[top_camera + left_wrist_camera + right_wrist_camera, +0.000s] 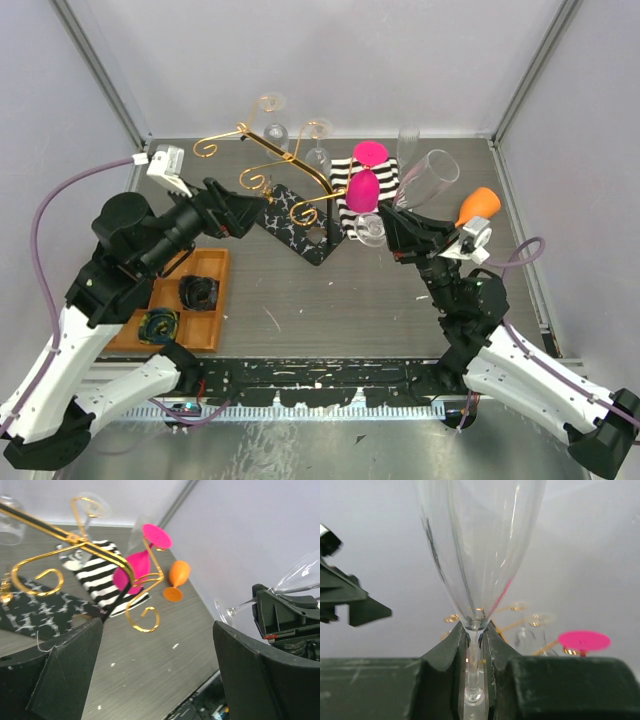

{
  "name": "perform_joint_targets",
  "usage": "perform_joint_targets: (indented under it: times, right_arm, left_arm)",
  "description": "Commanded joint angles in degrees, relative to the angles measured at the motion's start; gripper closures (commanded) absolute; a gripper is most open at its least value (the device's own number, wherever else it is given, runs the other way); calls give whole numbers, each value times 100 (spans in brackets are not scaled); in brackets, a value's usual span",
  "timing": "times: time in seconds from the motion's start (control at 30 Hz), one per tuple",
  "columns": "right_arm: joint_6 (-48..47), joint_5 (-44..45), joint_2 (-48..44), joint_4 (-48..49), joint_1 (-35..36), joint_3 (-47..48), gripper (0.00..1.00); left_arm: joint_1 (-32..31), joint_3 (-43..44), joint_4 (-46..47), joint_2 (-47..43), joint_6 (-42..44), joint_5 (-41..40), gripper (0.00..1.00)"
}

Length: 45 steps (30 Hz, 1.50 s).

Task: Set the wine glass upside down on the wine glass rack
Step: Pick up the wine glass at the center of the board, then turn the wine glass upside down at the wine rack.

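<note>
From my station, the wine glass (480,555) reads as clear and colourless. The wine glass rack (290,165) is gold wire, and its base (300,228) is black with white marbling. Just right of it, the cloth (390,176) has black and white stripes, and the glass (362,190) over it is bright pink. At the far right, another glass (478,203) is orange. The near-left tray (212,290) is orange-brown wood. The table (330,300) is grey with a wood grain, and the left arm's cable (40,230) is purple.
</note>
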Motion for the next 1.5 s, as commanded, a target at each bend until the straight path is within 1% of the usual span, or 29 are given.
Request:
perform_joint_targets:
  times: [0.0, 0.07, 0.17, 0.27, 0.47, 0.6, 0.7, 0.73, 0.87, 1.0, 1.1, 1.3, 1.37, 1.4, 1.43, 1.47]
  right_arm:
    - [82, -766, 323, 1371, 10, 641, 99]
    - [16, -1105, 564, 1887, 10, 714, 99]
    - [-198, -1550, 970, 2915, 16, 710, 99]
    - [-471, -1854, 1290, 3551, 12, 755, 99]
    - [-644, -2138, 1507, 3749, 13, 865, 99]
    - [-636, -2248, 1539, 4055, 12, 792, 99]
    - [-632, -2330, 1542, 4152, 11, 774, 99]
    - [-632, -2372, 1545, 4161, 12, 783, 99]
    - [-604, -2496, 1583, 4218, 12, 805, 99]
    - [-619, -2508, 1573, 4219, 16, 785, 99]
    - [-658, -2514, 1544, 4186, 10, 756, 99]
    - [-742, -2547, 1454, 4013, 16, 719, 99]
    - [-749, -2567, 1447, 3995, 15, 700, 99]
    - [-748, -2576, 1450, 3980, 17, 682, 99]
    - [-748, -2573, 1442, 3968, 17, 667, 96]
    - [-747, -2561, 1434, 3958, 14, 633, 91]
  left_arm:
    - [-86, 116, 1032, 171, -591, 727, 2]
    - [-212, 131, 1237, 304, -725, 788, 1]
    - [-628, 216, 1434, 545, -679, 584, 0]
    - [-1152, 335, 1661, 842, -629, 381, 4]
    - [-1685, 269, 2277, 1129, -731, 306, 8]
    - [-1832, 230, 2372, 1282, -788, 226, 11]
    - [-1897, 223, 2428, 1373, -833, 223, 12]
    - [-1912, 225, 2447, 1404, -843, 230, 15]
    - [-2045, 283, 2547, 1562, -883, 262, 21]
    - [-2224, 352, 2561, 1797, -862, 271, 30]
    - [-2254, 355, 2565, 1866, -856, 227, 40]
    - [-2263, 343, 2587, 1883, -828, 153, 67]
    - [-2271, 336, 2570, 1866, -802, 111, 74]
    - [-2277, 335, 2557, 1851, -789, 73, 77]
    - [-2276, 329, 2548, 1835, -779, 59, 80]
    - [-2277, 313, 2543, 1820, -759, 46, 84]
